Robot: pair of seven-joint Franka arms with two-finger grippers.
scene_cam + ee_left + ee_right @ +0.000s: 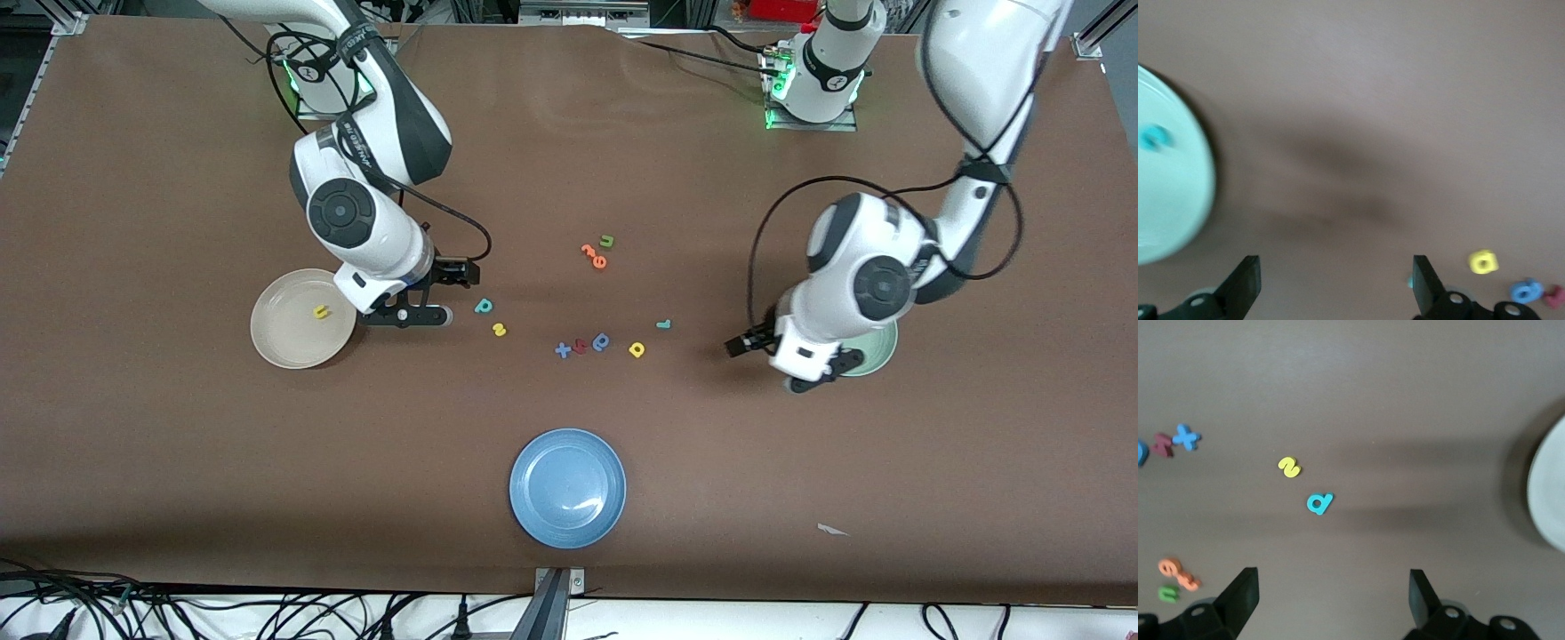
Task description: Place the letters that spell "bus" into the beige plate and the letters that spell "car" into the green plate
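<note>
The beige plate (283,342) (1553,495) holds a yellow u (320,312). My right gripper (442,293) (1331,600) hangs open and empty beside that plate, close to the teal b (483,306) (1319,502) and the yellow s (499,330) (1289,467). At the left arm's end, the green plate (878,349) (1171,200) carries a teal c (1155,137), which the arm hides in the front view. Just off its rim my left gripper (782,364) (1336,287) is open, nothing between its fingers. The yellow a (637,349) (1483,261) and teal r (663,324) lie on the table.
A blue x (563,349), a red letter (580,346) and a blue a (601,341) lie beside the yellow a. Two orange letters (594,257) and a green u (606,241) sit nearer the robots. A blue plate (567,487) stands near the front edge.
</note>
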